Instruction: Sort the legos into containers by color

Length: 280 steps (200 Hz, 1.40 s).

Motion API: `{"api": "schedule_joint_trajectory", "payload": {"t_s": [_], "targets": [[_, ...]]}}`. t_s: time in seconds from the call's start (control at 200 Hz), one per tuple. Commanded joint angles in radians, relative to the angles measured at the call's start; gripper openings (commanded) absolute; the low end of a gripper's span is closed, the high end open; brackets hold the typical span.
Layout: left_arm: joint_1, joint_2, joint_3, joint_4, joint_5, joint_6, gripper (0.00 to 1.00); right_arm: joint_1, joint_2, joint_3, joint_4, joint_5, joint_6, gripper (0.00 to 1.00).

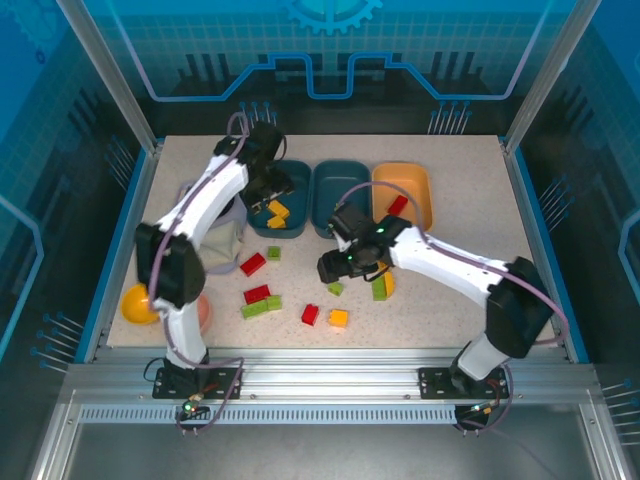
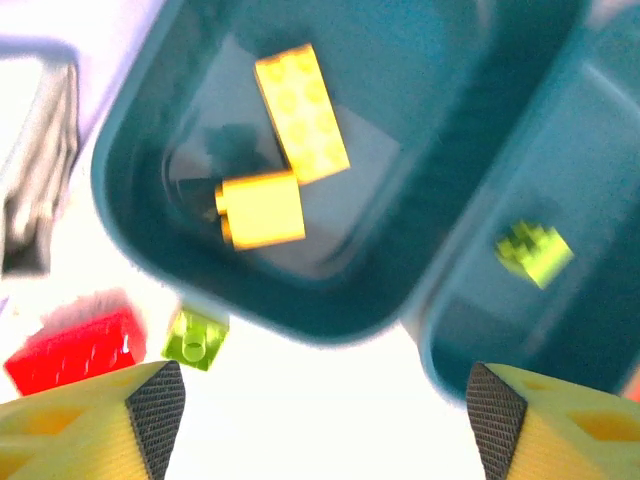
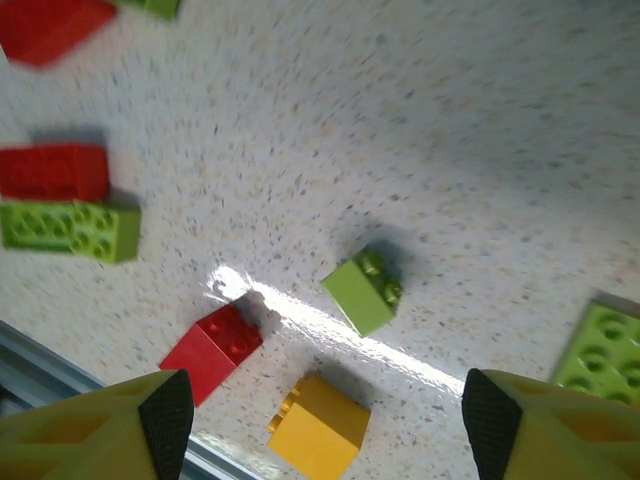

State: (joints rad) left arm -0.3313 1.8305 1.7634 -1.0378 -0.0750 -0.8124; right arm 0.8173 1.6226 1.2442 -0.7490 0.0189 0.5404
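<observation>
You are looking into a robotics lab cell: aluminium posts [image 1: 112, 75] are framing clear panels, a blue circuit-pattern backdrop with a gear emblem [image 1: 330, 12] is glowing behind, and a slotted metal rail [image 1: 330, 384] is carrying two arm bases [image 1: 195, 378] beside a speckled tabletop [image 1: 450, 320].

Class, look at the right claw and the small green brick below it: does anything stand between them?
Nothing visible does. The open right claw hangs over the green brick with a clear gap; a red brick and a yellow brick lie beside it.
</observation>
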Motion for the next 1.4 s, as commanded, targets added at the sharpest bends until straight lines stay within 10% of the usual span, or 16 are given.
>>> {"api": "schedule_joint_trajectory", "payload": {"t_s": [0.0,0.235,0.47,0.89,1.115,1.395], "targets": [[-0.040,-0.241,-0.231,0.102,0.101,-0.030,0.82,0.025,0.090,0.043,-0.072,0.046,-0.162,0.73],[-0.091,-0.695,-0.703,0.264,0.183,-0.184,0.87,0.025,0.244,0.131,-0.104,0.015,-0.296,0.71],[-0.088,-0.870,-0.792,0.188,0.157,-0.219,0.87,0.021,0.335,0.151,-0.108,0.050,-0.285,0.54],[-0.094,-0.894,-0.798,0.226,0.175,-0.228,0.86,0.002,0.263,0.192,-0.122,0.126,-0.229,0.18],[-0.094,-0.747,-0.623,0.240,0.161,-0.159,0.86,-0.172,0.167,0.359,-0.144,0.135,-0.142,0.18],[-0.094,-0.556,-0.485,0.284,0.142,-0.128,0.86,-0.293,0.458,0.692,-0.170,-0.037,-0.094,0.18]]}}
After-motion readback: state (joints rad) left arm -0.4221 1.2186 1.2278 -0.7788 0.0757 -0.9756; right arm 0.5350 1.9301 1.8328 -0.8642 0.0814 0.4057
